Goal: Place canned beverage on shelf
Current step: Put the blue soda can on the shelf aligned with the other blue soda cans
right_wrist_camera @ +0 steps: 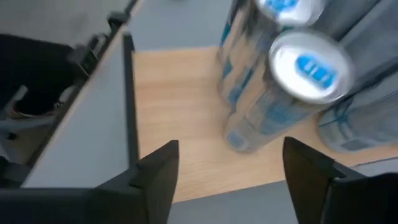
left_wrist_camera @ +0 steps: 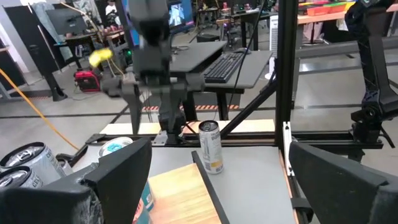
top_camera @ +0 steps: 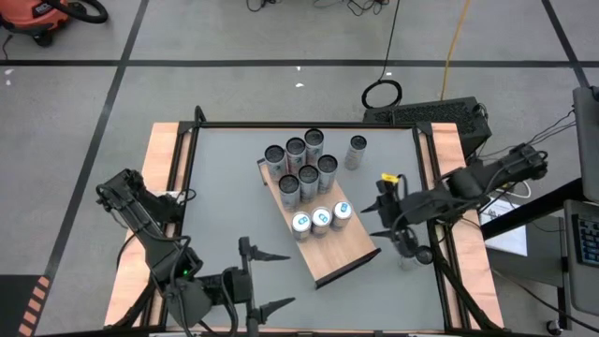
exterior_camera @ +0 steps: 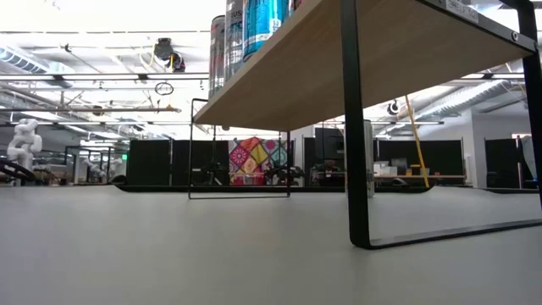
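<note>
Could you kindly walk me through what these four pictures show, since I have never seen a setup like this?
Two robot arms work at a grey table. One picture looks straight down, one looks level across the tabletop, and one comes from each wrist. A wooden shelf stands on the table with cans on it; two more cans stand on the table beside it. The right gripper sits open just off the shelf's edge, holding nothing. The left gripper waits open near the table's front.

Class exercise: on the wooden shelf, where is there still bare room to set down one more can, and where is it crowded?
The shelf is bare at its near end, between the row of three blue-topped cans and the end edge. The far end is packed with dark-topped cans.
</note>
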Robot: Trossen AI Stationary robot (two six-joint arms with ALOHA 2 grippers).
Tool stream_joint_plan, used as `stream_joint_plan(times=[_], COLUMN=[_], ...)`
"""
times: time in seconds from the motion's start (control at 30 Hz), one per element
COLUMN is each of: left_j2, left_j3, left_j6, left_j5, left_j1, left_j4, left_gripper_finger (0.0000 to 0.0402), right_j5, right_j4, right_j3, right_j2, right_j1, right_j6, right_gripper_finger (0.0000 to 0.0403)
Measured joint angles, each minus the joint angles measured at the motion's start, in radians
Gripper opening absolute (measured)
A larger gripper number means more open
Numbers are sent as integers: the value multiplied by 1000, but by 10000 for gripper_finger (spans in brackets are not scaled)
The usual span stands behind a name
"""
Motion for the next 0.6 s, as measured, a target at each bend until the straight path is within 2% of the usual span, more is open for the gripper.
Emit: stream_joint_plan(times=[0.13, 0.3, 0.6], left_j2=[0, 0, 0], left_j3=[0, 0, 0], left_j6=[-5, -24, -26], left_j5=[0, -1, -1], left_j1=[0, 2, 10], left_j4=[0, -4, -4], left_gripper_finger=[380, 380, 380], right_j5=[0, 4, 151], right_j4=[106, 177, 182], right_j3=[-109, -184, -189], right_j2=[0, 0, -1], right_j1=[0, 0, -1], right_j6=[1, 9, 20], right_gripper_finger=[178, 150, 134])
